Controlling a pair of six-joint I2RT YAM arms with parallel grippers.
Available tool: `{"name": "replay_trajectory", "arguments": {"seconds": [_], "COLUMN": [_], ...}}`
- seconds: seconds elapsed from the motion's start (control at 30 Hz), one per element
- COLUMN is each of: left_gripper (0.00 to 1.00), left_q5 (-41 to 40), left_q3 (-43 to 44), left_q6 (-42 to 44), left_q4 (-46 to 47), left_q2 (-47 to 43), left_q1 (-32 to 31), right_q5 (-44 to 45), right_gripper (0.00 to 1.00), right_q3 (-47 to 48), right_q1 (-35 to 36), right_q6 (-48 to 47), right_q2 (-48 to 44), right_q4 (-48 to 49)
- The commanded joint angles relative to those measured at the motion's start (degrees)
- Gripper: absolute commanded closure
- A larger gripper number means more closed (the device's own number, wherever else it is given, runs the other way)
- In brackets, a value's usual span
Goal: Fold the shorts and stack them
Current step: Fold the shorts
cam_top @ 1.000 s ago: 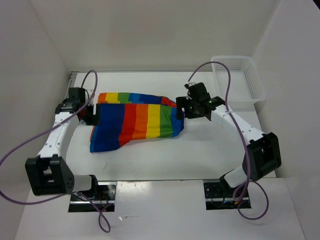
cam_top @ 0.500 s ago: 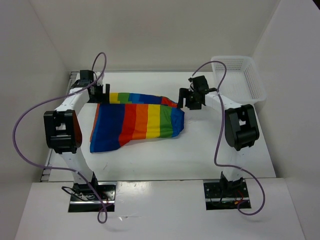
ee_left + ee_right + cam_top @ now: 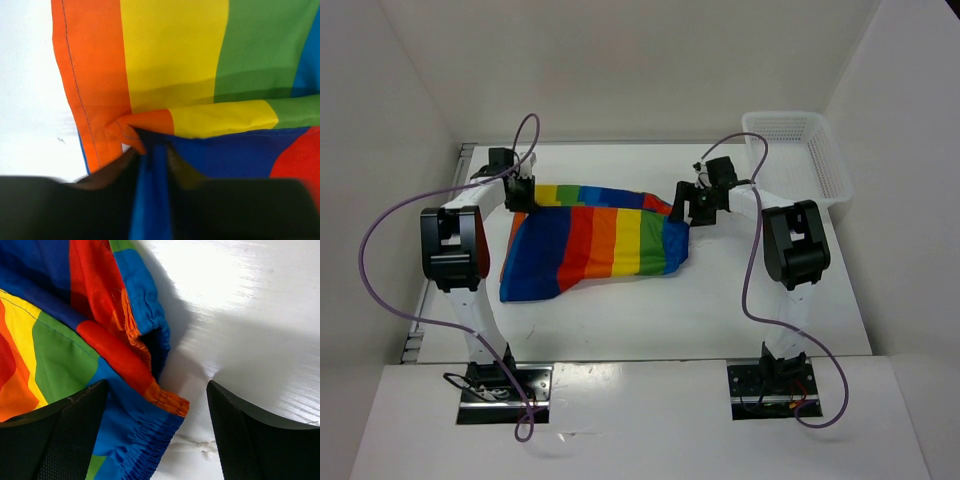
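The left gripper [image 3: 520,190] sits at the far left corner of the shorts [image 3: 600,240]. In its wrist view the left gripper [image 3: 151,162] has its two dark fingers [image 3: 107,172] drawn close together on a bunched fold of blue cloth. Just above the pinch, an orange hem corner of the shorts [image 3: 200,60] curls up. Beyond it the orange, yellow and green stripes lie flat.

The right gripper [image 3: 685,208] is at the far right end of the garment with its jaws spread wide. In the right wrist view the right gripper [image 3: 156,390] grips nothing. One finger [image 3: 65,435] stands over the cloth and the other stands over bare table [image 3: 240,315]. The gathered elastic edge of the shorts [image 3: 60,315] lies in the gap between them, its blue and orange ruffles open at the mouth.

The shorts lie spread across the middle of the white table [image 3: 720,300]. They are folded over so that a nearer layer of blue, red, orange, yellow and green bands covers most of a farther one. The near left corner tapers to a blue point.

A white mesh basket [image 3: 795,150] stands at the far right corner, well apart from the cloth.
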Motion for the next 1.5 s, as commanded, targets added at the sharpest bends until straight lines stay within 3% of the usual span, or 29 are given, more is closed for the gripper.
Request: {"name": "replay_trajectory", "arguments": {"seconds": [0.0,0.1,0.2,0.23,0.33,0.43,0.7,0.8,0.9,0.97,1.1,1.23,1.4,1.47], "left_gripper": [0.72,0.9,1.0,1.0,1.0,1.0,1.0,1.0,1.0,1.0,1.0,1.0,1.0,1.0], "left_q5": [4.2,4.2,3.7,3.7,3.7,3.7,-5.4,-5.4,-3.7,-3.1,-4.4,-5.2,-7.3,-8.7], "left_q3": [3.9,3.9,2.8,2.8,2.8,3.3,10.1,14.4,20.3,23.6,29.3,35.4,36.0,35.3], "left_q6": [0.2,0.2,0.2,0.2,0.2,0.2,0.2,0.2,0.2,0.2,0.2,0.2,0.2,0.2], "left_q4": [3.5,3.5,4.1,4.1,3.4,1.3,-8.5,-12.6,-13.2,-10.9,-8.8,-10.7,-11.3,-11.3], "left_q2": [0.6,0.0,-1.4,-1.4,-2.8,-4.1,-14.6,-15.3,-13.9,-10.1,-0.8,8.2,10.4,10.9], "left_q1": [-0.1,-0.1,-0.1,-0.1,-0.1,-0.1,-0.7,-0.7,-0.7,-0.7,-0.7,-0.7,-0.1,-0.1], "right_q5": [-2.7,-3.5,-3.5,-3.5,-5.1,-5.7,-2.7,-3.4,-4.6,-5.8,-5.8,-7.1,-1.4,0.4], "right_gripper": [0.16,0.25,0.38,0.53,0.83,1.0,1.0,1.0,1.0,1.0,1.0,1.0,0.99,0.83], "right_q3": [1.8,2.3,1.0,0.2,0.2,0.7,-0.5,0.1,4.2,8.0,16.6,31.2,43.4,48.7], "right_q1": [-0.7,-0.7,-0.7,-0.7,-0.7,-1.2,-2.3,-2.3,-2.3,-2.3,-2.3,-1.8,-1.3,-1.3], "right_q6": [0.1,0.1,-0.5,-0.5,-1.6,-2.3,-4.4,-5.0,-5.0,-4.5,-3.2,-3.2,-1.5,-1.5], "right_q2": [0.5,1.2,-0.7,-1.2,-1.9,-1.9,-15.5,-20.5,-19.8,-17.1,-2.0,10.2,18.5,21.9], "right_q4": [2.0,0.5,-0.1,0.4,-1.2,-2.6,-9.0,-10.6,-11.2,-10.2,-9.2,-12.0,-14.9,-16.7]}}
